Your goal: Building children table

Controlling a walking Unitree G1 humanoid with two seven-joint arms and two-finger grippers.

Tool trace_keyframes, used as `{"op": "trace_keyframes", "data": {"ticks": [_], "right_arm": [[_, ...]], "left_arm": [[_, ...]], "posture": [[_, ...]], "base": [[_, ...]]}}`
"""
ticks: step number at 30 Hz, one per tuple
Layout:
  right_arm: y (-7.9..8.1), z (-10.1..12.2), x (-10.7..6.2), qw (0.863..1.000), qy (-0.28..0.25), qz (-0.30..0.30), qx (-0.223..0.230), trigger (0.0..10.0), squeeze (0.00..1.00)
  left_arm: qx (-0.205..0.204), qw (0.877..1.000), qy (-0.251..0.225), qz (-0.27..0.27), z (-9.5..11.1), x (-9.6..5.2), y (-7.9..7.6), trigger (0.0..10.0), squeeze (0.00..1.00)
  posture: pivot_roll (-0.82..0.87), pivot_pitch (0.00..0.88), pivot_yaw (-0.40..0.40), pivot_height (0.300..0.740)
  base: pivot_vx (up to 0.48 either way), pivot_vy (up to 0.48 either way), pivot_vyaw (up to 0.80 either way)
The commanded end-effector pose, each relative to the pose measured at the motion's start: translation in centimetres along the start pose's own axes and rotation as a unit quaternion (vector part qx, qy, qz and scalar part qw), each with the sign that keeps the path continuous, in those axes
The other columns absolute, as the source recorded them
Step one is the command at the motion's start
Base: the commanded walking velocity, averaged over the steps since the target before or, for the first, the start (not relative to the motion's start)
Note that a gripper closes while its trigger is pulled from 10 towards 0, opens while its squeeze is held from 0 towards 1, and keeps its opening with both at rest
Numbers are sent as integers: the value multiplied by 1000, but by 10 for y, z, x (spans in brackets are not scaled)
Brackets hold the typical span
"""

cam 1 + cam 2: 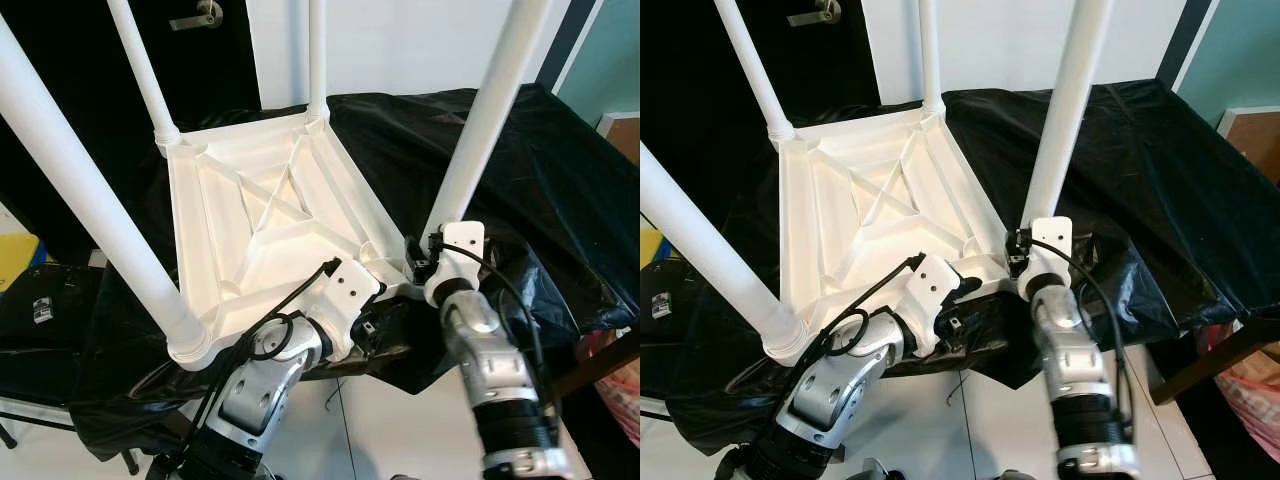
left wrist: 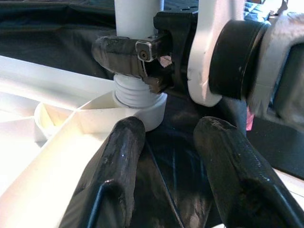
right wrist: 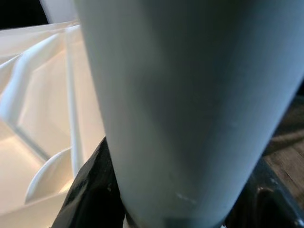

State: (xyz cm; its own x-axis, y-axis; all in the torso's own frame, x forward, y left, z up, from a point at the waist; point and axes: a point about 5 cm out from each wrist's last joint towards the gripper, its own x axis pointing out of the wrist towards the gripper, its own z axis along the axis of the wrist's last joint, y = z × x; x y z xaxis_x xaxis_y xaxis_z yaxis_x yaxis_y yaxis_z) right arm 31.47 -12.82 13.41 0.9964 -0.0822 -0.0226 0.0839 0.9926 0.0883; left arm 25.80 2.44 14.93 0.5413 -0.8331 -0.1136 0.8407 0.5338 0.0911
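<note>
The white tabletop [image 1: 270,220] lies upside down on the black-covered bench [image 1: 560,180], all four legs standing in their sockets. The right hand [image 2: 142,57] is closed around the last leg [image 1: 480,130] at its threaded base, seemingly not fully screwed down. The left hand [image 2: 166,166] is open and empty beside that corner.

The upturned white table [image 1: 265,215] is viewed from above and in front by both head views (a stereo pair, the right eye shifted slightly sideways), so the same underside and four legs are shared. The table's near right leg [image 3: 190,109] is seen from very close in the right wrist view, facing it directly. The base of that same leg is looked at in the left wrist view, low beside the table's rim.
</note>
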Motion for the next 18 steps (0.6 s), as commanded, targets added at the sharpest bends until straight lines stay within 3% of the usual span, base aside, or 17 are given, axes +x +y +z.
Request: {"op": "trace_keyframes", "data": {"ticks": [1, 12, 13, 18], "right_arm": [[3, -17, -5, 999, 43, -4, 8, 10000, 0], [7, -15, -10, 999, 52, -3, 1, 10000, 0], [7, -11, -10, 999, 39, 1, -1, 10000, 1000], [6, 0, -10, 1000, 6, 18, 2, 10000, 1000]], "left_arm": [[1, 1000, -1, 5, 0, -1, -2, 10000, 0], [0, 1000, -2, 8, -1, -1, -1, 10000, 0], [-1, 1000, -2, 8, -1, -1, -2, 10000, 0], [-2, 1000, -2, 7, -1, -1, -3, 10000, 0]], "posture": [[-28, 38, -3, 740], [-22, 33, -13, 740], [-25, 34, -15, 740], [-24, 34, -15, 740]], "base": [[0, 0, 0], [0, 0, 0], [0, 0, 0], [0, 0, 0]]}}
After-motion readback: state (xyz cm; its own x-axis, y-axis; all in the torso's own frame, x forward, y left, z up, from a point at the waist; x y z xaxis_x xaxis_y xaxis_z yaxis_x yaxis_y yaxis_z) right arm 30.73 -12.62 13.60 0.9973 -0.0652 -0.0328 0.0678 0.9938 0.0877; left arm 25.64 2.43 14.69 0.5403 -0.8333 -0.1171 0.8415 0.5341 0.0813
